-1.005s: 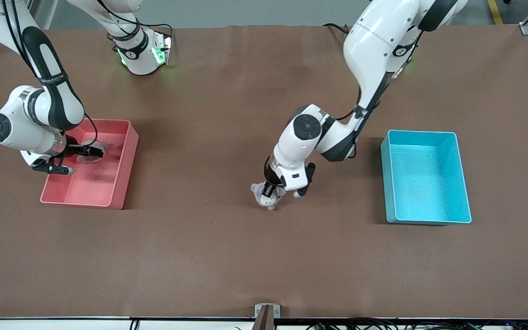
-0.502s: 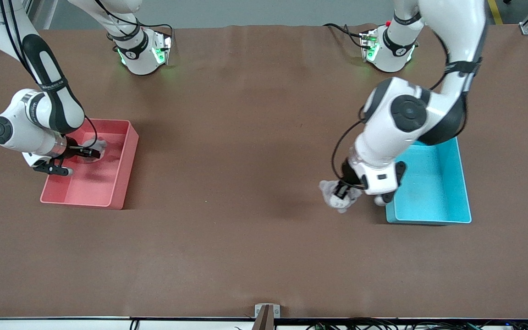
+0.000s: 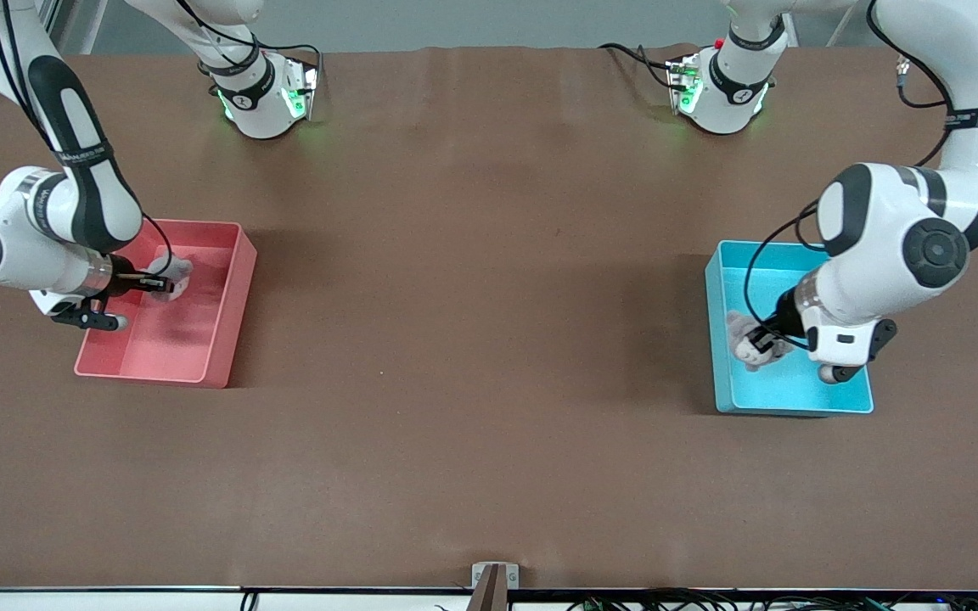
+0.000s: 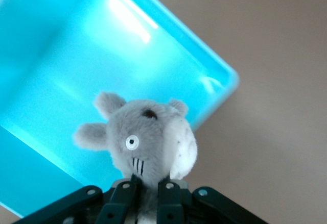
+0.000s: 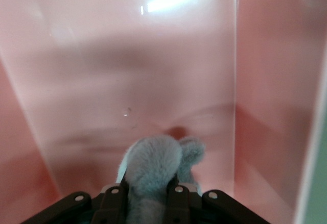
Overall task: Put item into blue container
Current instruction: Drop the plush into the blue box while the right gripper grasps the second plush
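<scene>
1. The blue container [image 3: 795, 399] sits on the brown counter [image 3: 472, 339] toward the left arm's end, well apart from the pink bin [image 3: 217, 339] at the right arm's end.
2. A grey plush toy [image 3: 744, 344] hangs over the blue container's interior, near the wall facing the middle of the counter. The left claw [image 3: 759, 342] is clamped on its lower body.
3. The left wrist view gives detail the front view lacks: the plush toy [image 4: 140, 142] has a round white eye, dark whisker lines, small ears and a white belly patch. Both black fingers [image 4: 122, 198] press its base. The cyan floor and a rounded corner of the container [image 4: 227, 83] lie below, with brown counter past the rim.
4. The front view alone shows the left arm's pose: it comes down from its base, bends at the elbow above the container's edge at the counter's end, and the wrist points almost straight down.
5. The right claw [image 3: 162, 284] is low inside the pink bin, closed on a second grey plush [image 3: 175, 273].
6. The right wrist view shows that plush [image 5: 153, 178] squeezed between the fingers [image 5: 115, 198], with the bin's pink floor and walls [image 5: 265, 106] around it.
7. The right arm bends sharply, its wrist pointing nearly straight down and aimed into the bin from the counter's end.
</scene>
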{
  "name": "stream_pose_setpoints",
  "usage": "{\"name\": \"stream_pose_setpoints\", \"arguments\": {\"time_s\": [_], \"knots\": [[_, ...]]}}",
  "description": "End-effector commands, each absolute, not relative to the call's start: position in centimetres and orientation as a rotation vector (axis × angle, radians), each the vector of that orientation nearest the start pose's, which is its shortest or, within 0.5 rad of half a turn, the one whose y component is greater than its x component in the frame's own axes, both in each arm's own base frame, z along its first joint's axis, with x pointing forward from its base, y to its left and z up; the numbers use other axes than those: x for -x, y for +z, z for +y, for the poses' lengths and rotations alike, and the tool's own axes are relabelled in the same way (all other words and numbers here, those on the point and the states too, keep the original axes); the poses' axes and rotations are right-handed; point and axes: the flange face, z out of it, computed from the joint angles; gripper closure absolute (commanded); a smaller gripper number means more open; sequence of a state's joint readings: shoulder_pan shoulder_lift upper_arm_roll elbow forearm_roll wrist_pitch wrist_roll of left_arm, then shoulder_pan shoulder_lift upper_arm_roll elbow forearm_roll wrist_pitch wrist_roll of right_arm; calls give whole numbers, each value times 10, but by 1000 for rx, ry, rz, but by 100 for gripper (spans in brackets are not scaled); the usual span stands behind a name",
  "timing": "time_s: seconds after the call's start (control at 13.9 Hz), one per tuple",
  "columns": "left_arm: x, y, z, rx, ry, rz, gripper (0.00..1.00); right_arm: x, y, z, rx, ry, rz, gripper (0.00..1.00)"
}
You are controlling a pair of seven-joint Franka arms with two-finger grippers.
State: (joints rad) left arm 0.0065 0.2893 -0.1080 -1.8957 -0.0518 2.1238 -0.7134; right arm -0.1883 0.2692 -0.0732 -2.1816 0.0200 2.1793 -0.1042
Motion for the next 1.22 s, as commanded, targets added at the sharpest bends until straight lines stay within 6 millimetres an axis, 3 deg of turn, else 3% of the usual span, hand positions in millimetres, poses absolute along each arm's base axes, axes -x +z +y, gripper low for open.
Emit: {"name": "stream_pose_setpoints", "arguments": {"time_s": [0.0,0.14,0.29,0.36,0.43,0.57,0.65,0.86,1.0,1.15], "knots": [[-610,329,-20,3050,156,-885,98,-540,309,-118,3059,462,309,100],[-612,317,-4,3067,166,-835,92,-564,352,-72,3072,527,409,100],[-615,307,12,3064,179,-845,62,-579,378,-19,3080,513,516,100],[-615,306,13,3064,181,-843,20,-582,382,15,3066,498,576,100],[-617,310,12,3067,169,-841,1,-583,382,42,3039,488,645,100],[-622,328,7,3074,137,-839,0,-588,389,105,2990,405,765,100],[-627,348,6,3081,104,-835,0,-591,386,139,2975,344,831,100],[-643,417,-8,3080,209,-787,0,-594,352,236,2905,223,999,100],[-647,446,-43,3101,213,-720,0,-598,326,290,2856,168,1108,100],[-642,452,-85,3108,208,-685,0,-597,299,348,2813,129,1203,100]]}}
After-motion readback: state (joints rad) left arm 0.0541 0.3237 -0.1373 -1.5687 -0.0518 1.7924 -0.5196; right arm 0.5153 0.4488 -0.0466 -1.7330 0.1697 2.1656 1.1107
